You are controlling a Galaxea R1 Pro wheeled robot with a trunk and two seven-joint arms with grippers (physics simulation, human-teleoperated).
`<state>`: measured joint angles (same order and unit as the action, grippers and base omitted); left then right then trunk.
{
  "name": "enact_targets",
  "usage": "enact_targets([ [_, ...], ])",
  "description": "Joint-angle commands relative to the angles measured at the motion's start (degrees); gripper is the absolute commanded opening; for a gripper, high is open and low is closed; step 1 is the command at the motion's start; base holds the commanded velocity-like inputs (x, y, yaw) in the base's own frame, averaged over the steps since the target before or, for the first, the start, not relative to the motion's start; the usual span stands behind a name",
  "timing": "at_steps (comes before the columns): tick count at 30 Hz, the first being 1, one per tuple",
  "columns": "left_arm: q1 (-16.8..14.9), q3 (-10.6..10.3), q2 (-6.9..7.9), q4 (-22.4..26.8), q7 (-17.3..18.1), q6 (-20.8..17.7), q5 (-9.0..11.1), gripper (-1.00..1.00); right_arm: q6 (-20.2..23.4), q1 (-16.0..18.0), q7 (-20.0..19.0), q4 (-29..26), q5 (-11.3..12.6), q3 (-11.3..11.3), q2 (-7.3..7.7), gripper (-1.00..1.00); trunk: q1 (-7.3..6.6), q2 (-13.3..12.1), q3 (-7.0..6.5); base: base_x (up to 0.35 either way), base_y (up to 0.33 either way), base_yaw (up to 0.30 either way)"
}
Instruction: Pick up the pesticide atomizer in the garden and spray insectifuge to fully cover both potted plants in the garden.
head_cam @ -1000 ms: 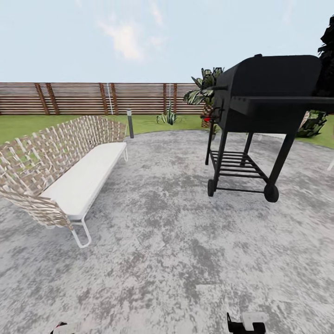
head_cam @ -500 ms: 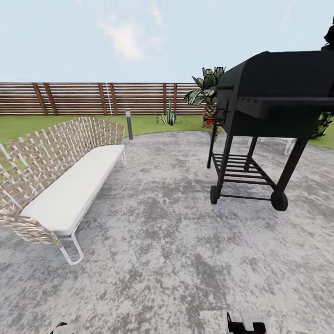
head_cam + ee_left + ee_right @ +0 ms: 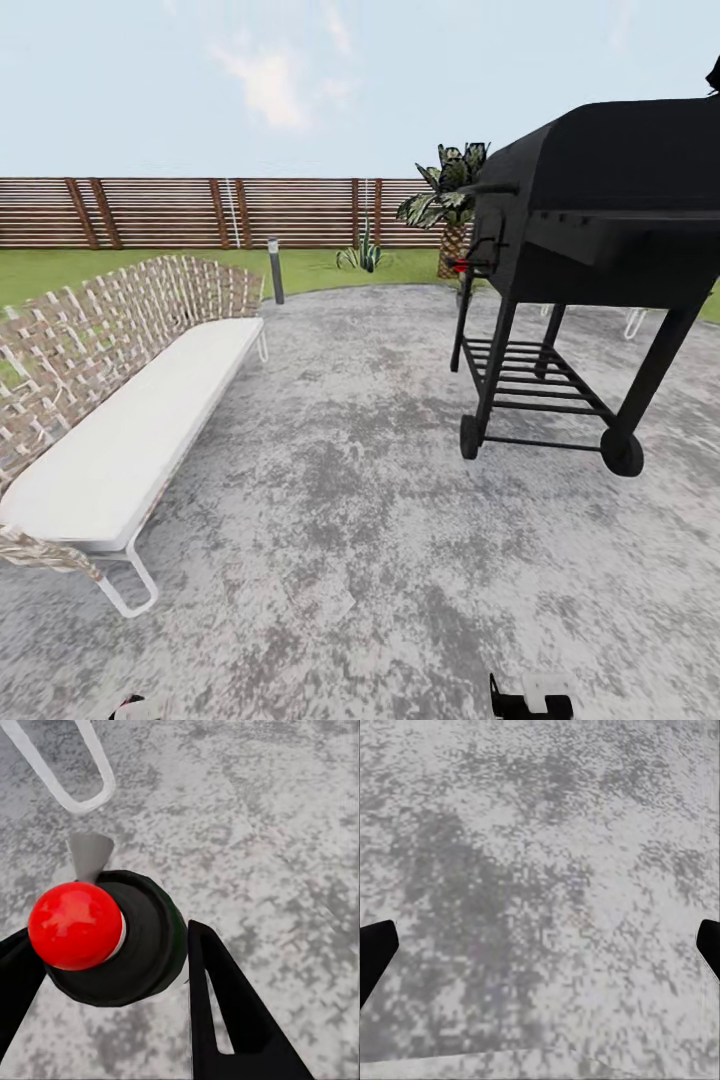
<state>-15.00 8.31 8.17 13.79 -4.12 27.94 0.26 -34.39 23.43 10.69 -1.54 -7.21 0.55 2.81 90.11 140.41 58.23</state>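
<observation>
In the left wrist view the pesticide atomizer (image 3: 146, 945), a dark round body with a shiny red ball top, sits between the black fingers of my left gripper (image 3: 112, 971), which is shut on it above the mottled grey paving. My right gripper (image 3: 540, 945) is open, its two black fingertips wide apart over bare paving. In the head view, small parts of the left gripper (image 3: 130, 708) and the right gripper (image 3: 530, 700) show at the bottom edge. The potted plants are out of view. The garden lawn (image 3: 60, 268) lies beyond the patio.
A woven bench with a white cushion (image 3: 120, 440) stands at the left. A black wheeled grill (image 3: 590, 220) stands at the right. Beyond are a grey bollard lamp (image 3: 274, 268), a spiky plant in the grass (image 3: 362, 255), a palm (image 3: 447, 205) and the slat fence (image 3: 200, 212).
The whole head view has shifted: the bench now sits lower and further left, the grill larger and further right, so the camera has advanced. Both grippers keep their places in the frame.
</observation>
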Motion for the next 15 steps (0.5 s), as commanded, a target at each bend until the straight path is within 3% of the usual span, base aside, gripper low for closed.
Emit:
enact_targets([
  [1, 0.0, 0.0, 0.0, 0.0, -0.2, 0.2, 0.0, -1.0, -0.1, 0.0, 0.5, 0.1, -0.6, 0.1, 0.0, 1.0, 0.02, 0.0, 0.05, 0.338, 0.0, 0.0],
  [15, 0.0, 0.0, 0.0, 0.0, -0.2, 0.2, 0.0, -1.0, -0.1, 0.0, 0.6, 0.0, -0.5, 0.1, -0.07, 1.0, 0.02, 0.0, 0.05, 0.338, 0.0, 0.0],
])
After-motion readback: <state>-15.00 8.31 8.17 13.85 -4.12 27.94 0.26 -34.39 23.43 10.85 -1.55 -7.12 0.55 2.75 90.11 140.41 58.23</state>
